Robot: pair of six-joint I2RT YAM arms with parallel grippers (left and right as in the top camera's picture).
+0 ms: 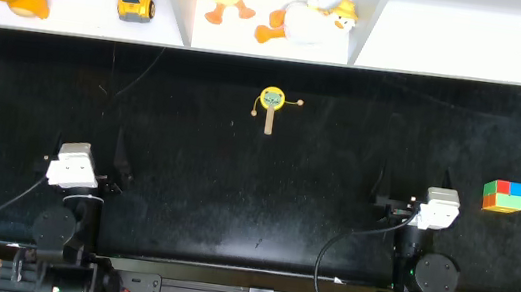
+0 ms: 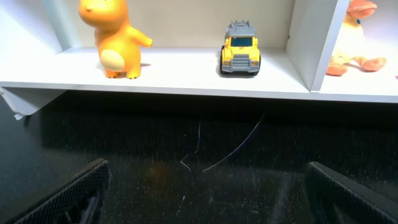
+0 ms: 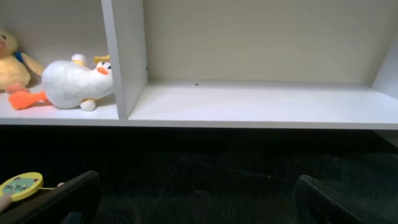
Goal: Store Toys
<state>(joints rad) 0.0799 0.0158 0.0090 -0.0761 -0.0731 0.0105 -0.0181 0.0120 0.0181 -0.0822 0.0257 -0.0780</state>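
Two toys lie on the counter: rattle upper centre, cube far right; left gripper and right gripper released.

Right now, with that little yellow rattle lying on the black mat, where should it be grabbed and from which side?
Probably the wooden handle, from straight above, jaws closing across its width. The rattle lies flat on the mat with the handle pointing toward the arms. Its round head is wider and harder to span.
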